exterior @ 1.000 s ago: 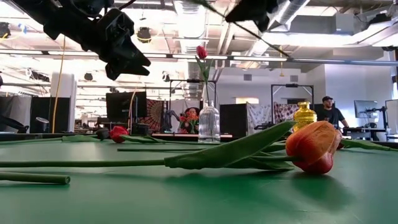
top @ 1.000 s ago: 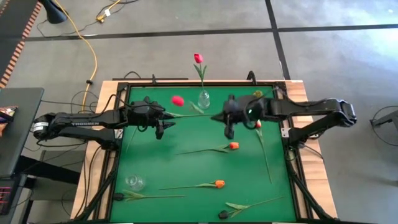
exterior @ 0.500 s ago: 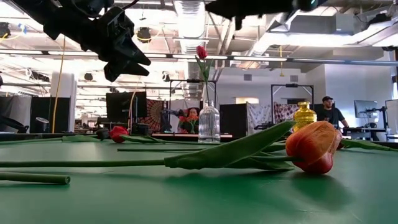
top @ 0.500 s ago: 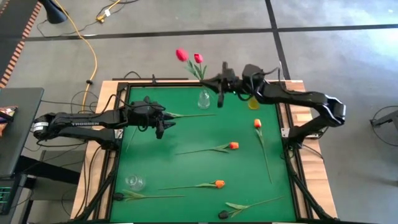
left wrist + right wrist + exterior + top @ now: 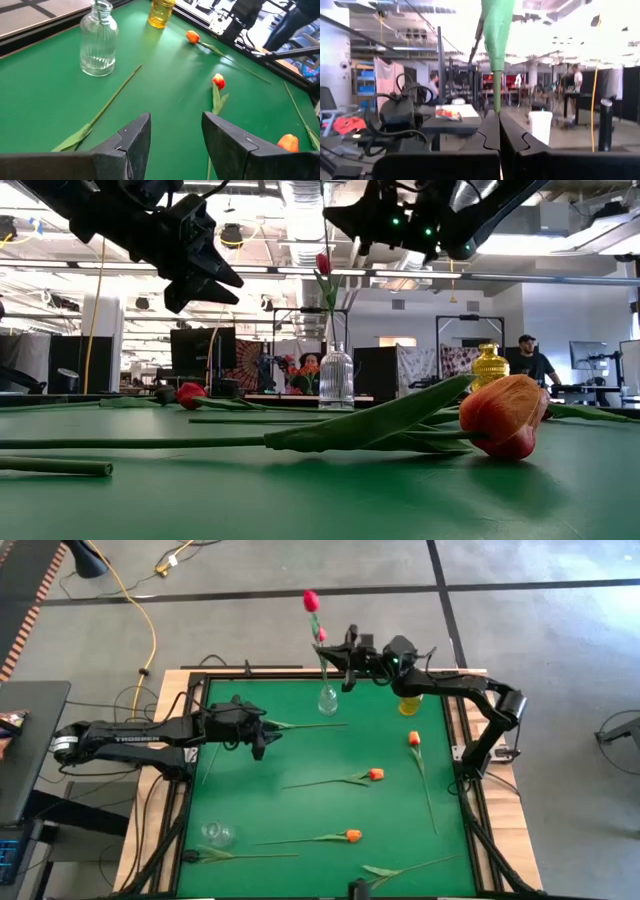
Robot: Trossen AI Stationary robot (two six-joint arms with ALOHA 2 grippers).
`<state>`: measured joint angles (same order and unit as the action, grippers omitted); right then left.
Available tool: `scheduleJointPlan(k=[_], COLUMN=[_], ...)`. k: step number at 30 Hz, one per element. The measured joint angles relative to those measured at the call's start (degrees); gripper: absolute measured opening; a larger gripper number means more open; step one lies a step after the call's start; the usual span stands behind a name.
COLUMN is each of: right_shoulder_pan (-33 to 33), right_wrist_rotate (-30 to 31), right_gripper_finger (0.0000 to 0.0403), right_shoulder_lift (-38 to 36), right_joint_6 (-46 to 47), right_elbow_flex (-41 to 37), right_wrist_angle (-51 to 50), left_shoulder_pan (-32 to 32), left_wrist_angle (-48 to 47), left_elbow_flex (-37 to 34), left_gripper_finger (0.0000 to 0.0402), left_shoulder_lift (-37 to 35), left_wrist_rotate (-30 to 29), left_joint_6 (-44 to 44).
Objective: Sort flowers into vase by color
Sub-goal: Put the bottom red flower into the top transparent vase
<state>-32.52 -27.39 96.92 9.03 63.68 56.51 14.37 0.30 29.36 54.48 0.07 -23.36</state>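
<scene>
My right gripper [image 5: 341,658] is raised at the table's far edge beside the clear ribbed vase [image 5: 328,698], shut on a red tulip [image 5: 311,600]. A second red tulip [image 5: 320,635] stands in that vase. My left gripper [image 5: 175,136] hovers open over the left middle of the green mat, touching nothing. Beside it a red tulip lies flat, stem [image 5: 107,102] on the mat and head [image 5: 190,392] near the gripper. Three orange tulips [image 5: 376,774] [image 5: 352,836] [image 5: 414,739] and two dark ones [image 5: 358,885] also lie on the mat. My right gripper pinches the held tulip's green stem [image 5: 497,102] between its two shut fingers [image 5: 489,131], coming level from the table's right. The flower stands upright, lifted clear of the mat, head well above the fingers. Whether its lower end is inside the clear vase I cannot tell.
A yellow vase [image 5: 408,705] stands at the far edge under my right arm. A small clear glass [image 5: 217,833] sits near the left front corner. A black frame [image 5: 190,750] rims the mat. People and furniture show in the room beyond.
My right gripper has risen from over the mat's middle and moved toward the far edge, to the clear vase, keeping hold of the red tulip. The tulip has turned from nearly level to upright, its head now high above the vase.
</scene>
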Motion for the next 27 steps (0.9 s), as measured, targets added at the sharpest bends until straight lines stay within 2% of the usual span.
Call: scheduleJointPlan(k=[6,9,13,21,27], right_shoulder_pan=[-2.9,-3.7,-2.9,1.0,0.8], right_wrist_rotate=[0.7,3.1,3.9,13.0,12.5], right_gripper_finger=[0.0014,0.0014,0.0014,0.0014,0.0014], right_shoulder_lift=[-1.4,-1.6,-1.6,-0.1,6.2], right_joint_6=[2.5,3.2,3.1,-4.8,-3.5], right_elbow_flex=[-12.6,-16.5,-16.9,-16.7,-15.4], right_wrist_angle=[18.7,26.9,27.0,23.5,29.1], left_shoulder_pan=[-0.2,-0.8,-1.3,-1.4,-1.4], left_wrist_angle=[0.0,0.0,0.0,0.0,0.0], left_elbow_flex=[0.0,0.0,0.0,0.0,0.0], left_gripper_finger=[0.0165,0.0165,0.0165,0.0165,0.0165], left_shoulder_lift=[0.0,0.0,0.0,0.0,0.0], left_wrist_rotate=[-1.1,-2.3,-3.5,-3.9,-4.0], left_joint_6=[-2.2,-2.7,-2.8,-2.9,-3.0])
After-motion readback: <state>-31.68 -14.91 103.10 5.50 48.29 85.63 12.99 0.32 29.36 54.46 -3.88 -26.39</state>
